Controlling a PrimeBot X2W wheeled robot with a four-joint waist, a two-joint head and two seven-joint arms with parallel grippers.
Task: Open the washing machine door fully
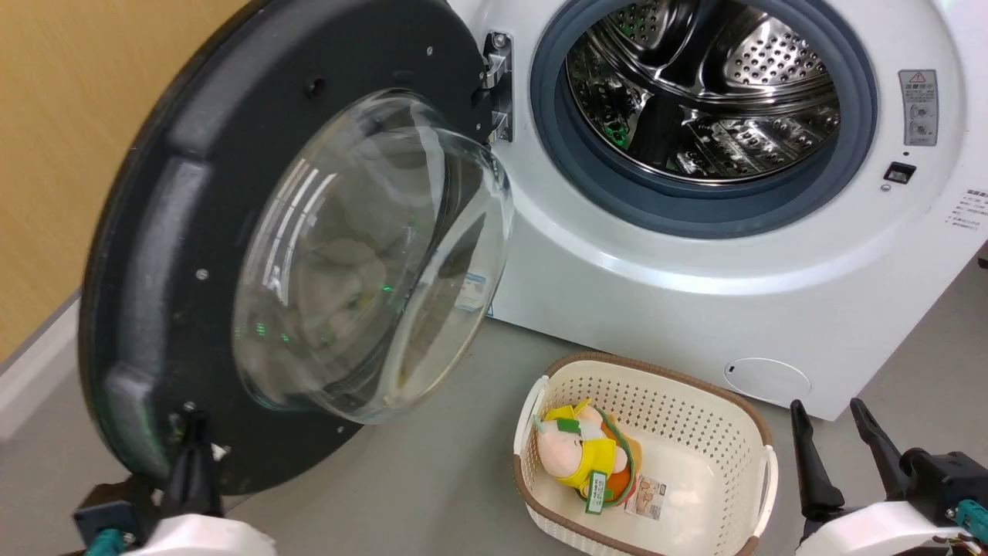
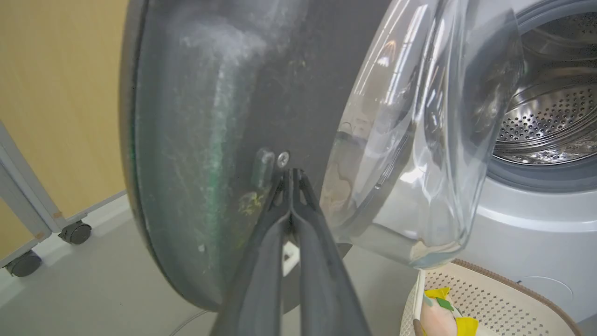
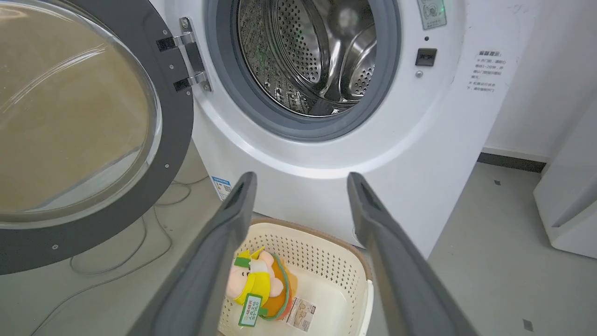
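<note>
The washing machine door [image 1: 193, 232] stands swung wide to the left, its dark inner rim and bulging glass bowl [image 1: 370, 255] facing me. My left gripper [image 1: 193, 421] is shut, its tips pressed against the door's lower inner rim [image 2: 214, 163] beside a screw, holding nothing; the left wrist view shows the two fingers [image 2: 266, 261] closed together. The white washing machine [image 1: 656, 309] shows its steel drum [image 1: 702, 85] and grey-blue gasket. My right gripper [image 1: 830, 409] hangs open at lower right, over the floor by a basket, its fingers [image 3: 219, 252] wide apart.
A cream perforated basket [image 1: 695, 409] with a brown rim sits on the grey floor before the machine, holding a plush toy [image 1: 583, 455]. A yellow wall [image 1: 93, 116] lies behind the door. A castered frame [image 2: 28, 214] stands at left; cables [image 3: 116, 261] trail on the floor.
</note>
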